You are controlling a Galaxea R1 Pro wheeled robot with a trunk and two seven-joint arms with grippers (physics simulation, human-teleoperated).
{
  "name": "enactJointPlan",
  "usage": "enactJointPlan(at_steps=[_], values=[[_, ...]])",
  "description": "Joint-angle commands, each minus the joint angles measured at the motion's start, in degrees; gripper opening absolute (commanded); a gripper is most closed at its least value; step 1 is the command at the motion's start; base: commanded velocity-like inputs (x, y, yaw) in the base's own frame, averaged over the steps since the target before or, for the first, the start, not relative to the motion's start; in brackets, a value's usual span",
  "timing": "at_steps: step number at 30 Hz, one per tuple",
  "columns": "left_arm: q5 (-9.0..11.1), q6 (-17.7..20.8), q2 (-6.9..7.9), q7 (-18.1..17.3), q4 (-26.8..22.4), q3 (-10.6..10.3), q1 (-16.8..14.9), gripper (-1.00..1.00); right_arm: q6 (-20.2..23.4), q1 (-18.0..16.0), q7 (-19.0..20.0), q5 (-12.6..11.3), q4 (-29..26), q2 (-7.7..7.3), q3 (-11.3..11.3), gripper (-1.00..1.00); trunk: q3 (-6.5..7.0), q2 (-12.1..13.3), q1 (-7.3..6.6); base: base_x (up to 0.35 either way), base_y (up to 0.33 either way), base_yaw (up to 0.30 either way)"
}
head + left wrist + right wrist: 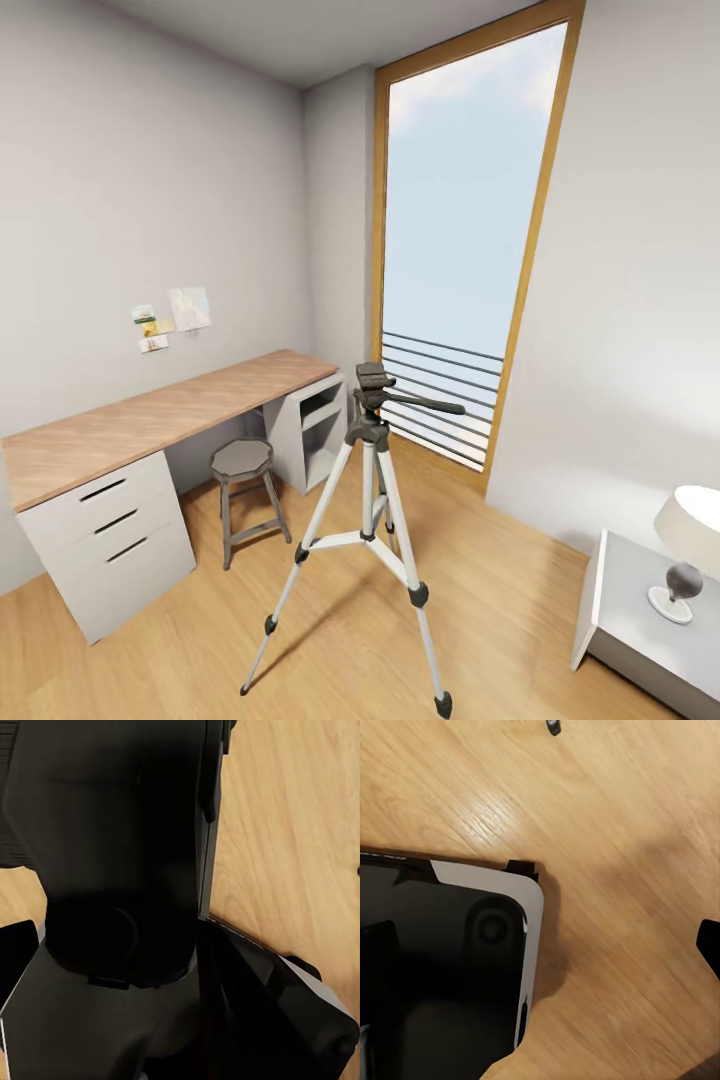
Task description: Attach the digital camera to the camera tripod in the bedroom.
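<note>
Head view: the tripod stands upright on the wood floor, silver legs spread, black head with its pan handle pointing toward the window; a stool and desk lie beside it. Left wrist view: dark robot body over the floor; grip state cannot be told. Right wrist view: black, grey-edged robot base on floor; grip likewise undetermined.

I am facing the camera tripod, which is standing on the wood floor before the tall window, with a stool tucking beside the desk.
</note>
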Motion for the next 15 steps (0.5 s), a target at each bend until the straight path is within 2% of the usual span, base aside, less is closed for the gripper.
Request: enactJointPlan(at_steps=[1, 15], values=[[0.4, 0.0, 0.01, 0.0, 0.0, -0.5, 0.0, -1.00, 0.0, -0.1, 0.1, 0.5, 0.1, -0.02, -0.5, 1.00, -0.02, 0.0, 0.02, 0.000, 0.000, 0.006], [0.4, 0.0, -0.03, 0.0, 0.0, -0.5, 0.0, -1.00, -0.1, -0.1, 0.1, 0.5, 0.1, -0.26, -0.5, 1.00, -0.59, 0.0, 0.02, 0.000, 0.000, 0.001]])
